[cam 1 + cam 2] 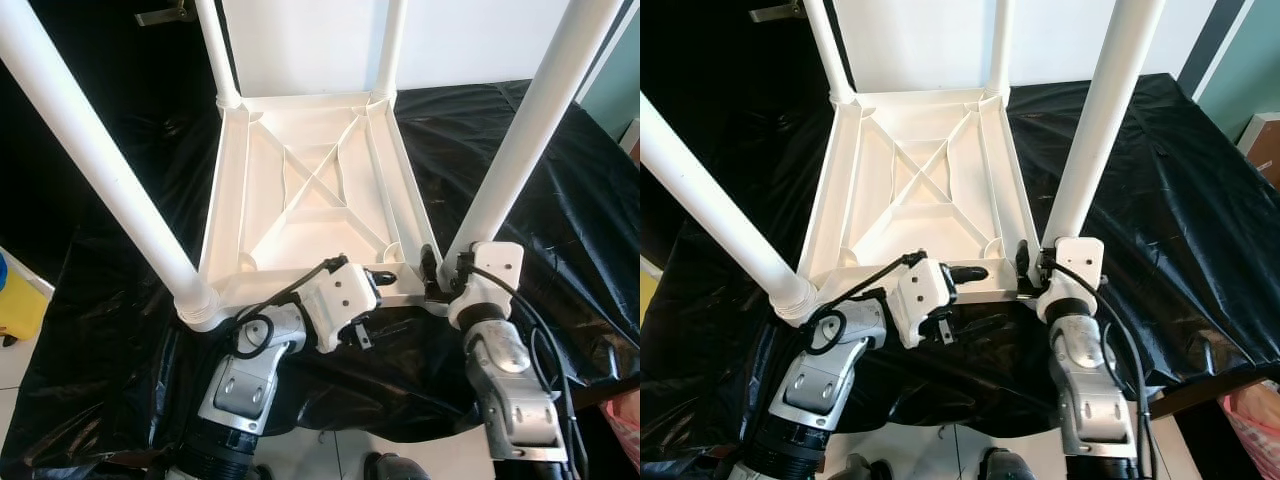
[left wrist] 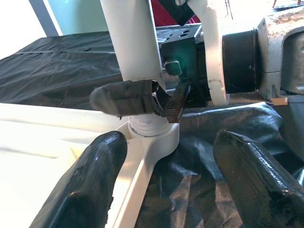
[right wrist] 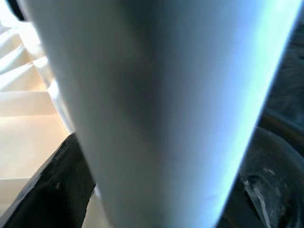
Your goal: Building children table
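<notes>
Black plastic sheeting (image 1: 520, 170) covers the bench, and on it the white table top (image 1: 310, 190) lies upside down, ribs showing, with four white legs rising from its corners. At its near right corner my right gripper (image 1: 441, 270) has its fingers closed around the base of the near right leg (image 1: 530, 130). My left gripper (image 2: 171, 190) hovers beside it at the near edge, fingers (image 2: 85, 185) spread wide and holding nothing.

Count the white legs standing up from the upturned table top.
4: one at each corner. Far left leg, far right leg, near left leg, and near right leg, which the right end effector grips.
</notes>
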`<state>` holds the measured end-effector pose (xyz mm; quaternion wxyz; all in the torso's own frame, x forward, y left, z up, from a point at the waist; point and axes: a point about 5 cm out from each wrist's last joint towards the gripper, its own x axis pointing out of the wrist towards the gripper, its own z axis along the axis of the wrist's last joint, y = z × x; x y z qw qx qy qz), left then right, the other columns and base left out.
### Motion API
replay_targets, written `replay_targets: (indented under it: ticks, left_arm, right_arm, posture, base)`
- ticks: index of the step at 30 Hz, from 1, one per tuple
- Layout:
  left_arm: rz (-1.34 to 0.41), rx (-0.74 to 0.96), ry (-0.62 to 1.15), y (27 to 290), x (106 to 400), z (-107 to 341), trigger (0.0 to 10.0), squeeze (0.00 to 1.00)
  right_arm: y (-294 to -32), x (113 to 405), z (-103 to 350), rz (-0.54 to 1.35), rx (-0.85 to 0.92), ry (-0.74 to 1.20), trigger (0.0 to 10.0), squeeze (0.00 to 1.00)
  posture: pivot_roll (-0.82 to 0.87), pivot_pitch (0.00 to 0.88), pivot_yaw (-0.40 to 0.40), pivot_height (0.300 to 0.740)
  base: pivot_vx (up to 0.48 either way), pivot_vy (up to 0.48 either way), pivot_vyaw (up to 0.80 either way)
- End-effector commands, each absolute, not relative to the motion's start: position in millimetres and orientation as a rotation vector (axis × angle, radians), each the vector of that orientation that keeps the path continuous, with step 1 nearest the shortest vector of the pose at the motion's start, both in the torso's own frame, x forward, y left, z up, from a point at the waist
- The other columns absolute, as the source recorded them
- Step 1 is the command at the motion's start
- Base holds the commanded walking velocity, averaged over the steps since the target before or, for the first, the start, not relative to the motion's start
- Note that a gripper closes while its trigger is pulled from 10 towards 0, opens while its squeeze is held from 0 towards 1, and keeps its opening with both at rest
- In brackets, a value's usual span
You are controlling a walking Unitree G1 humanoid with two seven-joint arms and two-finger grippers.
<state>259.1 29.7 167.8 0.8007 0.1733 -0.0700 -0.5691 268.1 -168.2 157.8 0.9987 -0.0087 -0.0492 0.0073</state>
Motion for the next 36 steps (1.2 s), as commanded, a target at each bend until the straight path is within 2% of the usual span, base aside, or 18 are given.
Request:
replay_targets:
  ticks: [1,11,22,23,24,25,26,27,28,29,30,31,36]
  left_arm:
    - [-1.051,0.357,-0.174,32.1,267.1,169.1,10.0,0.00]
    - [-1.054,0.361,-0.178,32.4,267.9,169.6,10.0,0.00]
    - [-1.052,0.358,-0.177,33.2,266.2,169.7,10.0,0.00]
    - [-1.053,0.358,-0.177,33.1,266.0,169.7,10.0,0.00]
    - [-1.053,0.358,-0.177,33.1,266.0,169.7,10.0,0.00]
    - [-1.053,0.358,-0.177,32.9,266.1,169.8,10.0,0.00]
    - [-1.053,0.358,-0.177,32.9,266.1,169.8,10.0,0.00]
    - [-1.053,0.358,-0.177,32.6,266.2,169.8,10.0,0.00]
    - [-1.053,0.358,-0.177,32.6,266.2,169.8,10.0,0.00]
    - [-1.052,0.359,-0.177,32.3,266.2,169.9,10.0,0.00]
    - [-1.052,0.359,-0.177,32.1,266.2,169.9,10.0,0.00]
    - [-1.052,0.359,-0.177,31.8,266.2,169.7,10.0,0.00]
    - [-1.051,0.360,-0.176,31.5,266.5,169.3,10.0,0.00]
  right_arm:
    - [-174.8,271.7,160.5,0.136,-0.039,-0.114,10.0,0.02]
    - [-178.6,279.9,160.3,0.451,-0.132,-0.094,10.0,0.00]
    - [-184.0,287.2,153.3,0.589,-0.230,-0.048,10.0,0.00]
    - [-185.4,288.4,151.9,0.608,-0.240,-0.042,5.8,0.00]
    - [-185.4,288.4,151.9,0.608,-0.240,-0.042,5.8,0.00]
    - [-187.2,290.1,150.4,0.621,-0.247,-0.032,4.1,0.00]
    - [-187.2,290.1,150.4,0.621,-0.247,-0.032,4.1,0.00]
    - [-188.4,291.1,148.9,0.635,-0.255,-0.024,1.8,0.00]
    - [-188.4,291.1,148.9,0.635,-0.255,-0.024,1.8,0.00]
    - [-189.6,291.8,147.5,0.638,-0.262,-0.021,0.7,0.00]
    - [-190.6,292.4,146.6,0.642,-0.267,-0.021,0.7,0.00]
    - [-192.2,293.0,144.4,0.638,-0.274,-0.014,0.0,0.00]
    - [-196.2,294.0,140.7,0.616,-0.276,0.001,0.0,0.00]
  posture:
    - [-0.16,0.109,0.049,0.740]
    - [-0.16,0.103,0.050,0.740]
    - [-0.15,0.108,0.050,0.740]
    - [-0.15,0.109,0.049,0.740]
    - [-0.15,0.109,0.049,0.740]
    - [-0.15,0.108,0.047,0.740]
    - [-0.15,0.108,0.047,0.740]
    - [-0.15,0.108,0.045,0.740]
    - [-0.15,0.108,0.045,0.740]
    - [-0.15,0.107,0.044,0.740]
    - [-0.15,0.107,0.044,0.740]
    - [-0.15,0.107,0.041,0.740]
    - [-0.15,0.105,0.039,0.740]
  base:
    - [0.000,0.000,0.00]
    - [0.000,0.000,0.00]
    - [0.000,0.000,0.00]
    - [0.000,0.000,0.00]
    - [0.000,0.000,0.00]
    - [0.000,0.000,0.00]
    - [0.000,0.000,0.00]
    - [0.000,0.000,0.00]
    - [0.000,0.000,0.00]
    - [0.000,0.000,0.00]
    - [0.000,0.000,0.00]
    - [0.000,0.000,0.00]
    - [0.000,0.000,0.00]
